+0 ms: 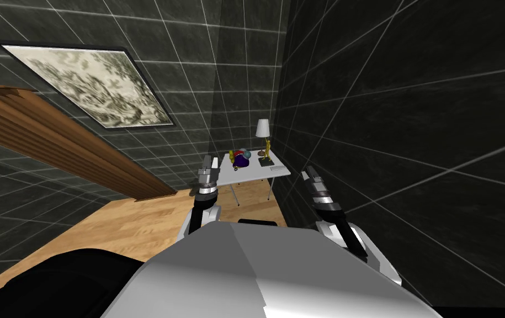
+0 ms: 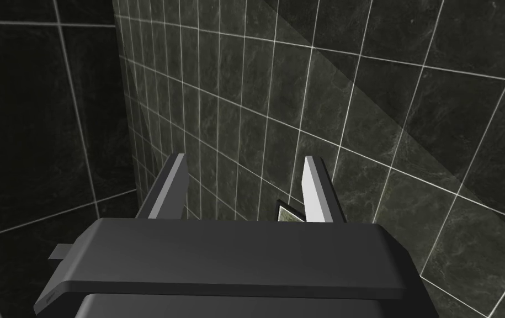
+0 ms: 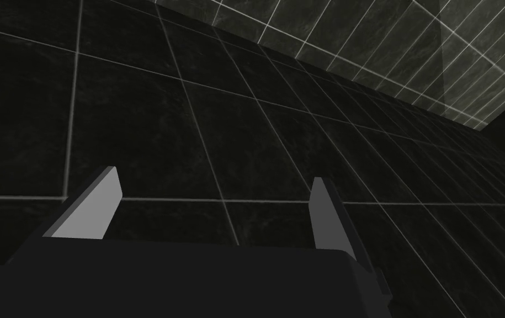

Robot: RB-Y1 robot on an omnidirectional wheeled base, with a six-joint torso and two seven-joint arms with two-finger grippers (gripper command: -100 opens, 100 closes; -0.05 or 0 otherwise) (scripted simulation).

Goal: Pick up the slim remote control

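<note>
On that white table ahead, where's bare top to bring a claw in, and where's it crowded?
Bare: the near-left stretch of the white table, between its front edge and the purple and red clutter. Crowded: the back by the wall, with the lamp and yellow figurine. The slim grey remote lies near the front right corner.

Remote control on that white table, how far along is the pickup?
Done: nothing yet. The slim grey remote lies on the white table in the corner, near the lamp. In hand: nothing; the left gripper and right gripper are open and empty, apparently short of the table. Left: move closer, reach, grasp, lift.
</note>
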